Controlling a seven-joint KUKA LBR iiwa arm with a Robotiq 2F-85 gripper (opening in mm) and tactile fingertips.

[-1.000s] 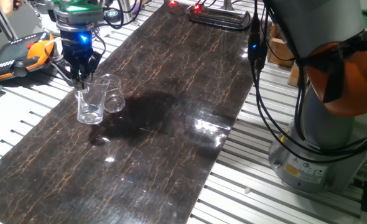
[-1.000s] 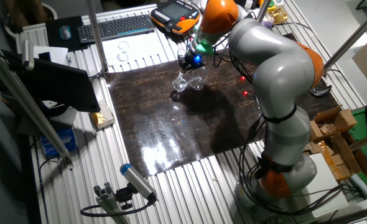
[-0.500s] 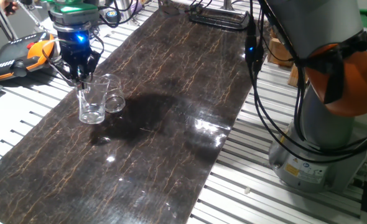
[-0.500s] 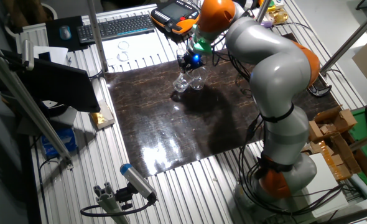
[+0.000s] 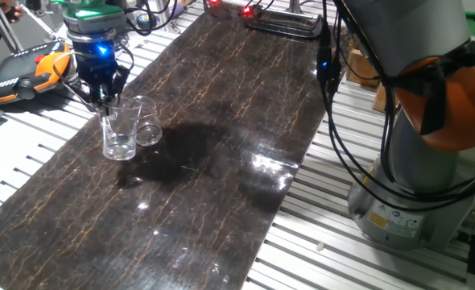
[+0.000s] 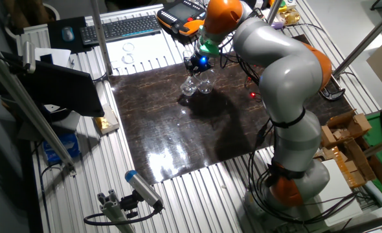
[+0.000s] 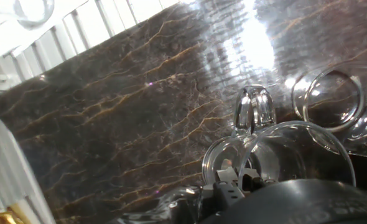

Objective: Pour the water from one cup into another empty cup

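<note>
The taller clear tumbler (image 5: 118, 131) is held above the dark marble board (image 5: 221, 169) near the middle of its left edge. The shorter, wider clear cup (image 5: 148, 125) stands touching or almost touching it on the right. My gripper (image 5: 105, 107) points down at the tall tumbler's rim, fingers close together and pinching its far wall. The other fixed view shows the gripper (image 6: 196, 70) over both cups (image 6: 197, 85). The hand view looks down into the tall tumbler (image 7: 293, 155), with the wider cup (image 7: 333, 99) beside it. I cannot make out the water.
An orange and black teach pendant (image 5: 28, 68) lies left of the board on the slatted table. A black wire frame (image 5: 290, 24) lies at the board's far end. The robot base (image 5: 415, 193) and its cables stand right of the board. A keyboard (image 6: 120, 27) lies behind.
The hand has stayed still at the tall tumbler's rim. Both cups are where they were.
</note>
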